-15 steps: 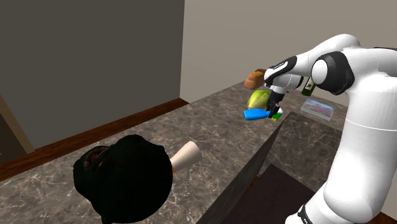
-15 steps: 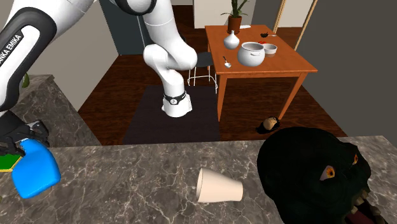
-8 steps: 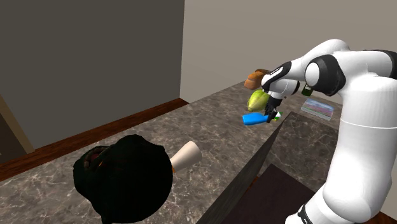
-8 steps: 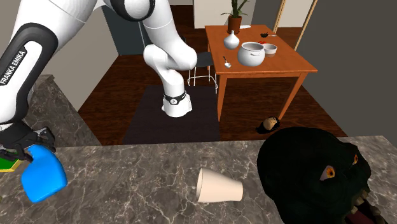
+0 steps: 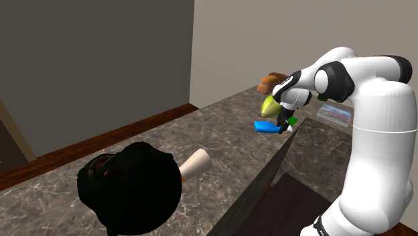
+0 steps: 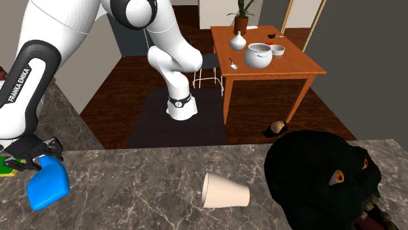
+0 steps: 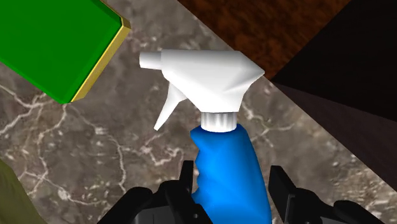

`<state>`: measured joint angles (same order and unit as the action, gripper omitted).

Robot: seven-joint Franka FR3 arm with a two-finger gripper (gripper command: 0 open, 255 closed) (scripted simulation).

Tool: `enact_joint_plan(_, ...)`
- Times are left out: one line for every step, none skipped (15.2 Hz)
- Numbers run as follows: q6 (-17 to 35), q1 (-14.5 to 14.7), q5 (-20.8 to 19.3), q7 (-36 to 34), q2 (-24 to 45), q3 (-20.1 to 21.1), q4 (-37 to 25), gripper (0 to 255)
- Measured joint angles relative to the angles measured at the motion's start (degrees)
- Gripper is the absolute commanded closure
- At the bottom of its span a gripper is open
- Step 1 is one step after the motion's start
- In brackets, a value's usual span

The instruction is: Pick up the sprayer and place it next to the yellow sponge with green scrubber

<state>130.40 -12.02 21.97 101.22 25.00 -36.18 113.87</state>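
Observation:
The sprayer (image 7: pixel 226 172), a blue bottle with a white trigger head, sits between my gripper's (image 7: pixel 232 183) two black fingers, which clasp its body just below the neck. It hangs tilted low over the marbled counter (image 5: pixel 221 127). In the shoulder view the sprayer (image 5: pixel 266 126) is at the counter's far end under the gripper (image 5: pixel 287 118). In the second exterior view the sprayer (image 6: pixel 48 186) hangs below the gripper (image 6: pixel 33 155). The sponge (image 7: pixel 57 44), green on top with a yellow edge, lies on the counter just beyond the spray head, a small gap between them.
A large black creature head (image 6: pixel 327 180) and a tipped beige cup (image 6: pixel 224 191) occupy the counter's other end. A yellow-green object (image 5: pixel 270 104), a brown one (image 5: pixel 268 82) and a flat card (image 5: pixel 334 114) lie near the sponge. A wooden table (image 6: pixel 261 62) stands behind.
The gripper has carried the sprayer lower, toward the shoulder view's left and the second exterior view's right. The arm's elbow has swung along with it.

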Motion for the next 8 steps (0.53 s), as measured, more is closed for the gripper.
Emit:
enact_joint_plan(0.1,0.0,0.1,0.0,0.0,0.0,0.0,255)
enact_joint_plan(0.1,0.0,0.1,0.1,0.1,0.0,0.1,255)
enact_joint_plan(0.1,0.0,0.1,0.1,0.1,0.0,0.1,255)
enact_joint_plan(0.2,0.0,0.1,0.1,0.1,0.1,0.1,255)
enact_joint_plan(0.2,0.0,0.1,0.1,0.1,0.1,0.1,0)
enact_joint_plan(0.2,0.0,0.1,0.1,0.1,0.1,0.1,0)
enact_joint_plan(0.2,0.0,0.1,0.1,0.1,0.1,0.1,0)
enact_joint_plan(0.2,0.0,0.1,0.1,0.1,0.1,0.1,0)
